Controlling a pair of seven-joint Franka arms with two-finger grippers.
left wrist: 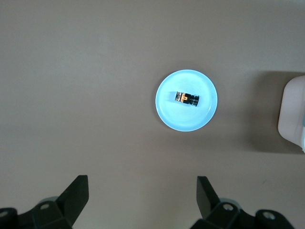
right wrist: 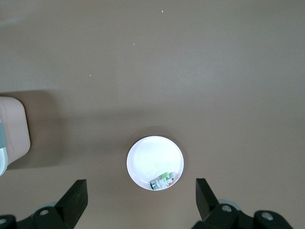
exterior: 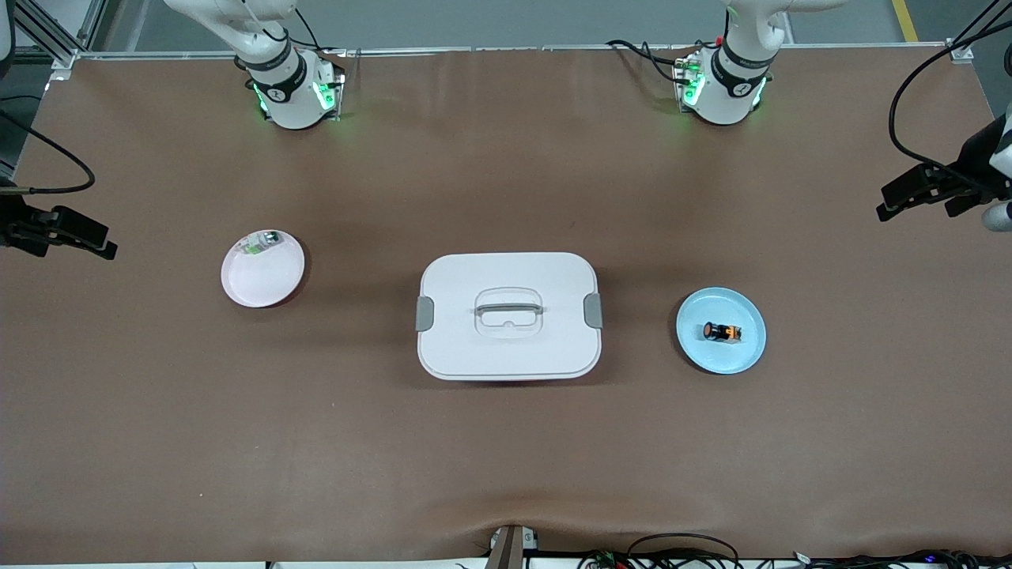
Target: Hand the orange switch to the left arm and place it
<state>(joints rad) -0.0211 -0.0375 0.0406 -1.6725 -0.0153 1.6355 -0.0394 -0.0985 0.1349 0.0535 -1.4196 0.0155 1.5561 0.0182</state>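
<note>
Front view: orange switch (exterior: pixel 722 333) lies on blue plate (exterior: pixel 751 352).

High front camera over the whole table (exterior: pixel 158 411); both wrist cameras straight down from well above, box (exterior: pixel 508 314) shared.

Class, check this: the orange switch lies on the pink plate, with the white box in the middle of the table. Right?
Not quite. The orange switch lies on the blue plate, as the front view shows. The white box does sit mid-table.
</note>
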